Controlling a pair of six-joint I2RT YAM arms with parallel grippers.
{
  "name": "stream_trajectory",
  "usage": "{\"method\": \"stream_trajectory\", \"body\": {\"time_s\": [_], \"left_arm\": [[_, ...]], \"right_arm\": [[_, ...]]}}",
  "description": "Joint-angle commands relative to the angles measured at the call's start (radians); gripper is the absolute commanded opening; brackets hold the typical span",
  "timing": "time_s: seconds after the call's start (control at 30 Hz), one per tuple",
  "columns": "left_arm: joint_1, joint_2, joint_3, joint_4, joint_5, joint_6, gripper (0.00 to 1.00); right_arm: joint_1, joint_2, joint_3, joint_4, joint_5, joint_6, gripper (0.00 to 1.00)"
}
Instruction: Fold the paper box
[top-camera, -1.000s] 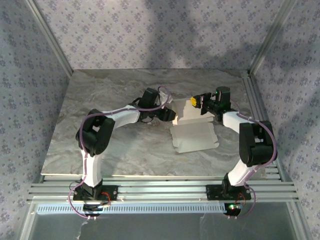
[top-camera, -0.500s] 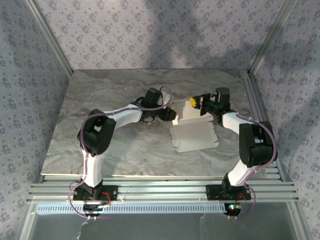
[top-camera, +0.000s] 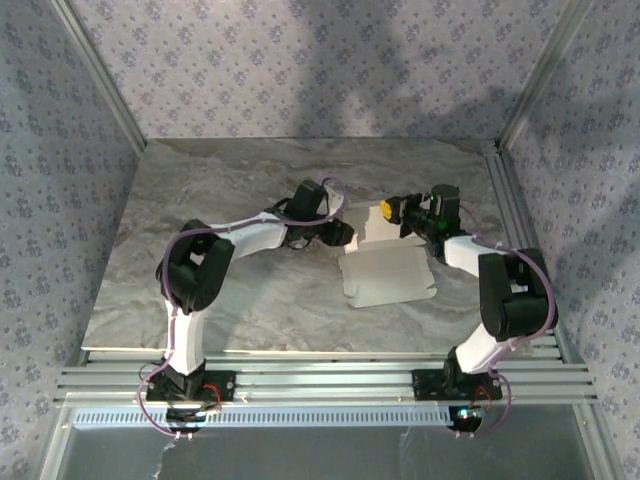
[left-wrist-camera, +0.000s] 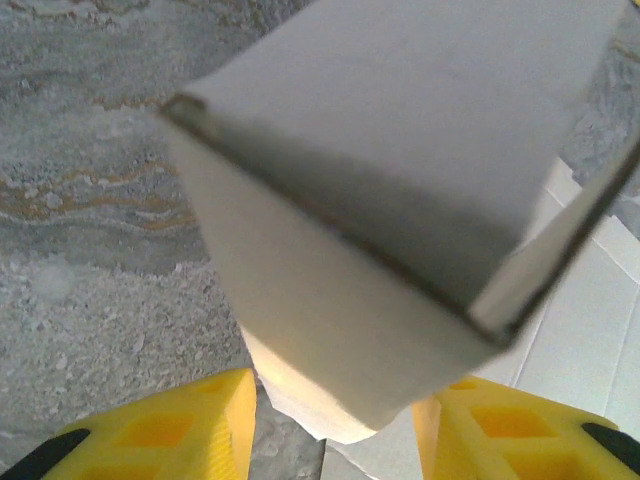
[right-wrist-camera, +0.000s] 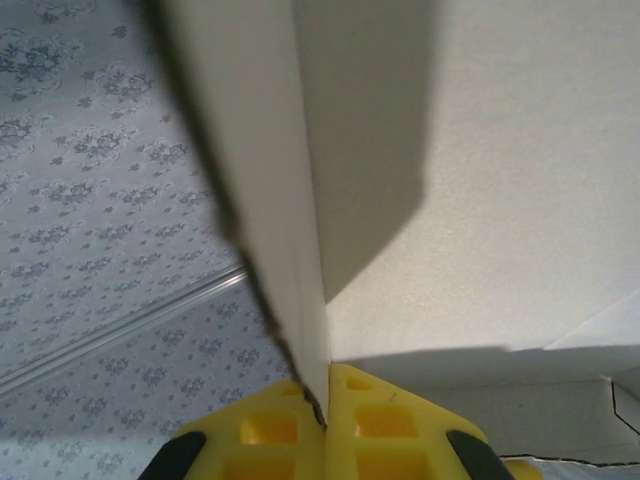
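The paper box (top-camera: 390, 278) lies right of the table's middle, a white blank with its near panel flat and its far panels lifted. My left gripper (top-camera: 347, 235) is at the box's raised left end. In the left wrist view its yellow fingers (left-wrist-camera: 190, 425) stand apart on either side of a folded corner of the box (left-wrist-camera: 400, 150), with bare table showing beside the left one. My right gripper (top-camera: 388, 208) is at the far edge. In the right wrist view the gripper (right-wrist-camera: 325, 395) is shut, pinching the thin edge of an upright panel (right-wrist-camera: 270, 200).
The marbled table top (top-camera: 200, 230) spreads out to the left and front of the box. An aluminium frame rail (top-camera: 510, 200) runs along the right edge and more rails (top-camera: 320, 380) cross the front by the arm bases. Patterned walls close in the sides and back.
The left arm has kept its gripper at the box's raised end. The right wrist has shifted slightly nearer, keeping its pinch on the panel. The box has barely moved.
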Motion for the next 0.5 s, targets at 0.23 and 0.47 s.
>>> {"method": "stream_trajectory", "body": {"time_s": [0.23,0.47], "left_arm": [[-0.002,-0.080,-0.050,0.020,-0.026,-0.011,0.46],[-0.003,-0.133,-0.079,0.011,-0.048,-0.011,0.46]], "right_arm": [[-0.007,-0.052,-0.133,0.206,0.038,-0.018,0.00],[-0.026,-0.027,-0.160,0.340,0.048,-0.010,0.00]]}}
